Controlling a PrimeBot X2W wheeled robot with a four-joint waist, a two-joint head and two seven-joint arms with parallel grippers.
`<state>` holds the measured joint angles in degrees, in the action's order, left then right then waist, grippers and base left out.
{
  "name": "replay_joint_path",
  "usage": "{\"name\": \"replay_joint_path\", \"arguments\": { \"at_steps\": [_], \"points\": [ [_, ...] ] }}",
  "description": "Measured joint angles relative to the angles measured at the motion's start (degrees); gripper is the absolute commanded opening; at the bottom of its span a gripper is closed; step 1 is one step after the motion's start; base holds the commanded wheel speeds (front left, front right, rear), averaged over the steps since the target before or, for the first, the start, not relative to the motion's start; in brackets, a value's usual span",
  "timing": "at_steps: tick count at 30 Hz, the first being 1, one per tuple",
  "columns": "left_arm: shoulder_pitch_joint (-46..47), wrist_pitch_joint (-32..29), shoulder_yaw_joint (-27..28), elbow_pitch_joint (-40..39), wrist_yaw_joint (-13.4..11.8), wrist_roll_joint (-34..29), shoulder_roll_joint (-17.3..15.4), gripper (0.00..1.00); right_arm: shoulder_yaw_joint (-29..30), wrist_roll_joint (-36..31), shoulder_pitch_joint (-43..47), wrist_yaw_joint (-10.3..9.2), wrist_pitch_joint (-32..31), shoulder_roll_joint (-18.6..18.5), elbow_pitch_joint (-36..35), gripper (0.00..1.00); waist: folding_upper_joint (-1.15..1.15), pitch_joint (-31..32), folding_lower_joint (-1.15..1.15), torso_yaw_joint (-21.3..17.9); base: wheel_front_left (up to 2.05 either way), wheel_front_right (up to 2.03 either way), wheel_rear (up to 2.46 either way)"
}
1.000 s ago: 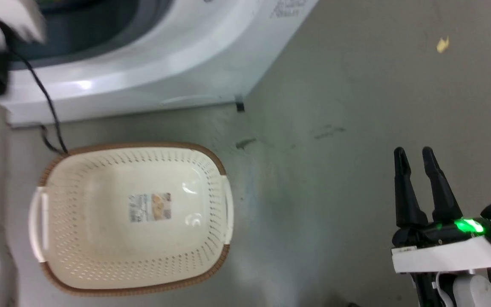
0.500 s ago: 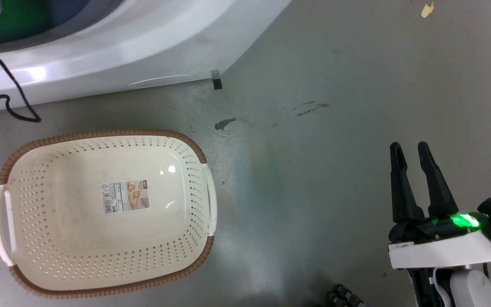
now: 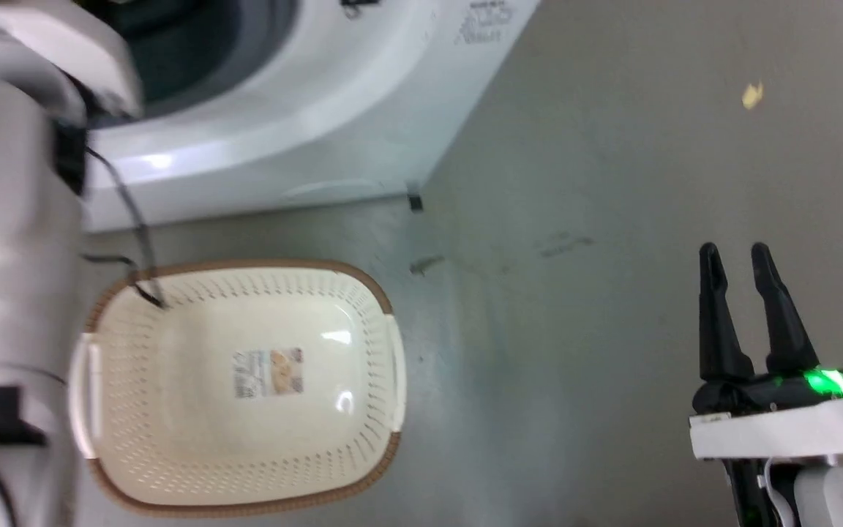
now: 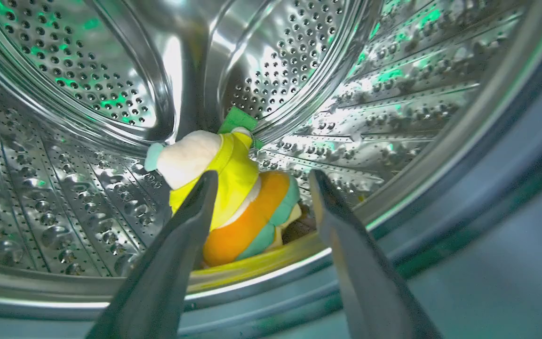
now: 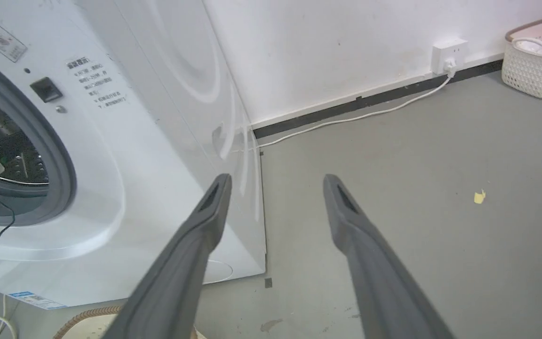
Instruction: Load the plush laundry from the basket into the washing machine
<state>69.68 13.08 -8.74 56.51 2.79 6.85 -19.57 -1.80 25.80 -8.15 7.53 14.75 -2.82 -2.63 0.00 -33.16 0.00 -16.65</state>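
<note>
Grey floor [image 3: 575, 183], right half of the head view. One plush laundry [image 4: 233, 197], mid-frame in the left wrist view, lying inside the steel drum [image 4: 64, 188] of one washing machine [image 3: 304, 110]. One basket [image 3: 173, 410], lower left, beside the machine. Left gripper [image 4: 264, 174]: pointing into the drum, fingers apart, holding nothing. Right gripper [image 3: 734, 250]: lower right, over the floor, fingers apart.
</note>
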Motion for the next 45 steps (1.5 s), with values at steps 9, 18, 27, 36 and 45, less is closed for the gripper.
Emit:
{"name": "replay_joint_path", "arguments": {
  "at_steps": [9,18,27,36,45],
  "points": [
    [-14.9,1.6,-0.7,-13.8,-0.5,1.4,6.1,1.0,0.8,-5.1,2.2,0.0,0.0,0.0,-0.1,1.0,0.0,9.1,-0.01,5.4,0.0,0.0,0.0],
    [-37.4,1.6,2.2,-32.0,-3.9,4.2,9.0,1.0,0.0,-7.3,5.7,0.0,0.0,0.0,-0.1,1.0,0.0,19.2,-0.02,9.6,0.0,0.0,0.0],
    [-57.2,1.6,3.4,-46.3,-6.9,4.9,12.2,1.0,-0.6,-7.9,9.3,0.0,0.0,0.0,0.5,1.0,0.0,26.5,-0.01,12.3,0.0,0.0,0.0],
    [-68.0,1.6,2.1,-53.4,-7.8,2.0,13.3,1.0,-1.4,-8.2,11.7,0.0,0.0,-0.1,1.6,1.0,0.0,30.4,-0.01,13.4,0.0,0.0,0.0],
    [-72.3,1.6,0.3,-53.5,-8.6,-0.7,14.3,1.0,-1.9,-8.1,13.8,0.0,0.0,-0.1,2.6,1.0,0.0,31.3,0.0,14.1,0.0,0.0,0.0]
  ]
}}
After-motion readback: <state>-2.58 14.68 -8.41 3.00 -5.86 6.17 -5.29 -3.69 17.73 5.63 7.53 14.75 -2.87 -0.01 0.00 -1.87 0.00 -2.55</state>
